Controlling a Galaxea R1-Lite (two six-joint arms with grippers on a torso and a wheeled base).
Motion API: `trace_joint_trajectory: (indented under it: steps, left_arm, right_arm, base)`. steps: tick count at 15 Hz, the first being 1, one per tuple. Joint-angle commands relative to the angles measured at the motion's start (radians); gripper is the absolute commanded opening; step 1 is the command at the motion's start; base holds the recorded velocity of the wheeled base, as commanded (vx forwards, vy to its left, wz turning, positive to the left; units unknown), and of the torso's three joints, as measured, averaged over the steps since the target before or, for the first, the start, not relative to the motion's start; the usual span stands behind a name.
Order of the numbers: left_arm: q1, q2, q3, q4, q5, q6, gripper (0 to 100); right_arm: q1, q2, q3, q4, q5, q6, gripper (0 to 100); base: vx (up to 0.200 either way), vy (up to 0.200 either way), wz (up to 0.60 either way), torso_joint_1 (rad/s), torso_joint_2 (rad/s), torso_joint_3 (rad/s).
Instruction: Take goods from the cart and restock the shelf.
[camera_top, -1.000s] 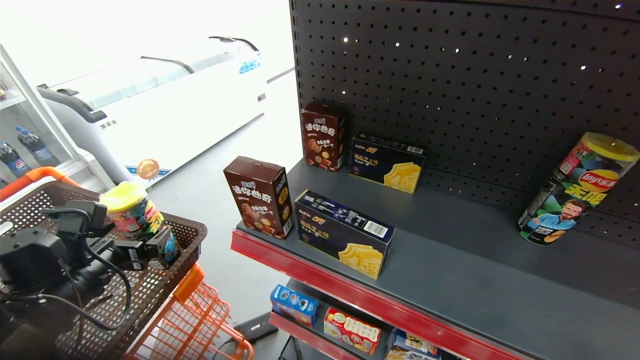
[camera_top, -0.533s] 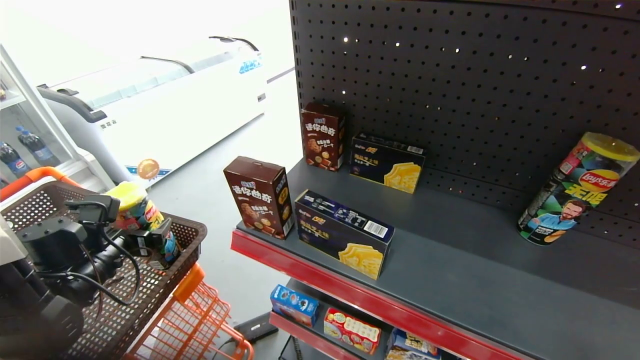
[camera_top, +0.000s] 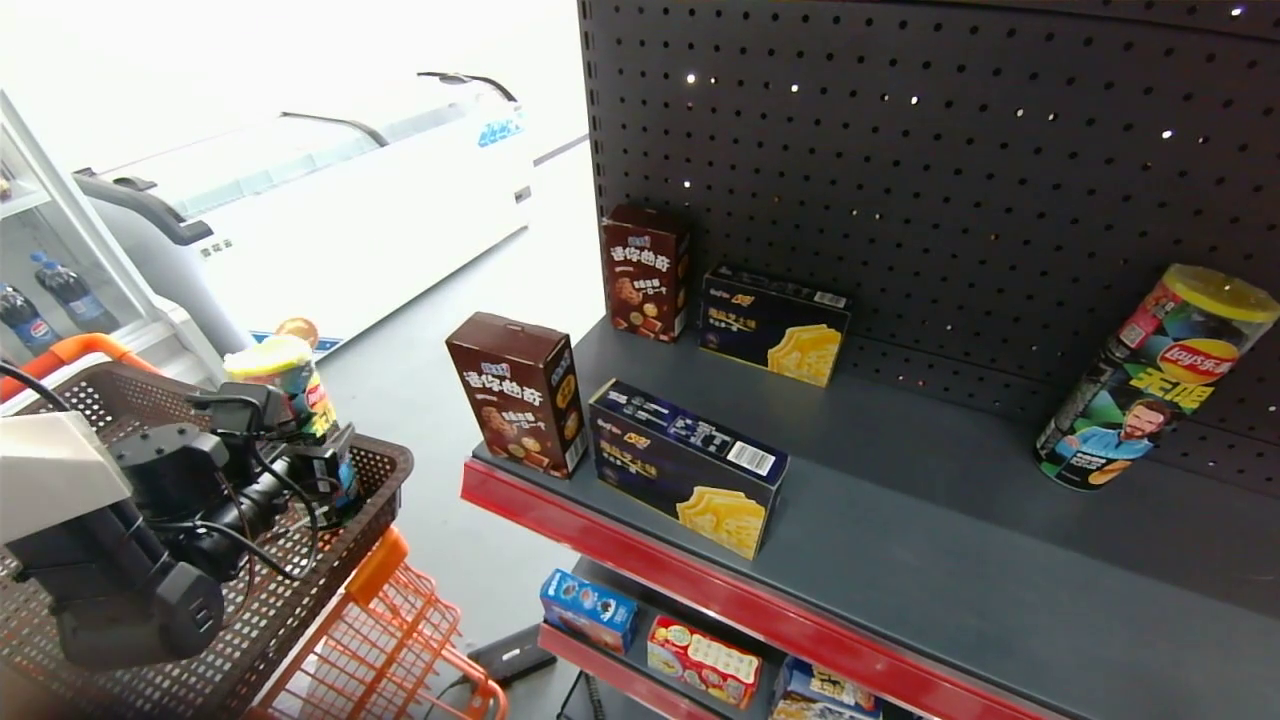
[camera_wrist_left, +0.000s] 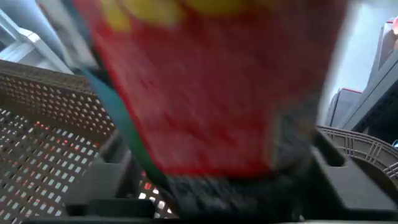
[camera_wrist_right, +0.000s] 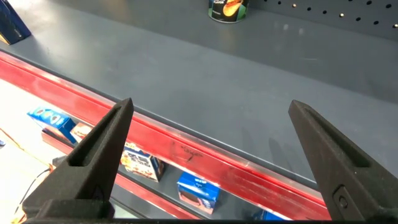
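The chips can (camera_top: 292, 395) is to the left of the shelf (camera_top: 900, 530), beyond its left end, in the cart basket (camera_top: 392, 462) that stands there. Its long axis is nearly upright, with the yellow lid on top. The left gripper (camera_top: 305, 445) pinches it from the side, low on the body. So the relation that counts is can to shelf: the bare board lies to the can's right, past the brown box (camera_top: 520, 405) and the dark blue box (camera_top: 685, 465) at the shelf's front left corner. Probably the can must stay upright on the way. The right gripper (camera_wrist_right: 211, 107) hangs before the shelf's front edge, fingers spread wide, holding nothing. It is nearer to the shelf, but the left arm has the goods.
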Motion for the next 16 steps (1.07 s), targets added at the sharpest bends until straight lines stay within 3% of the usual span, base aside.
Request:
trace_joint_trajectory:
  steps: [1,5,11,15,16]
  left_arm:
    - [-0.003,0.005,-0.018,-0.001,-0.001,-0.004,0]
    - [-0.018,-0.087,-0.041,0.020,-0.001,-0.010,0]
    - [-0.086,-0.512,-0.044,0.397,0.005,-0.047,0]
    - [-0.103,-0.661,-0.029,0.456,-0.041,-0.057,0]
    - [-0.147,-0.719,-0.035,0.534,-0.044,-0.057,0]
  right_arm:
    - [0.001,0.001,0.000,-0.001,0.001,-0.001,100]
    - [0.001,0.001,0.000,-0.001,0.001,-0.001,100]
    - [0.001,0.001,0.000,0.000,0.001,-0.001,100]
    - [0.001,0.001,0.000,0.000,0.001,-0.001,100]
    - [0.001,0.001,0.000,-0.001,0.001,-0.001,100]
  base:
    - [0.000,0.000,0.00,0.000,0.00,0.000]
    - [0.000,0.000,0.00,0.000,0.00,0.000]
    - [0.000,0.000,0.00,0.000,0.00,0.000]
    - [0.000,0.000,0.00,0.000,0.00,0.000]
    - [0.000,0.000,0.00,0.000,0.00,0.000]
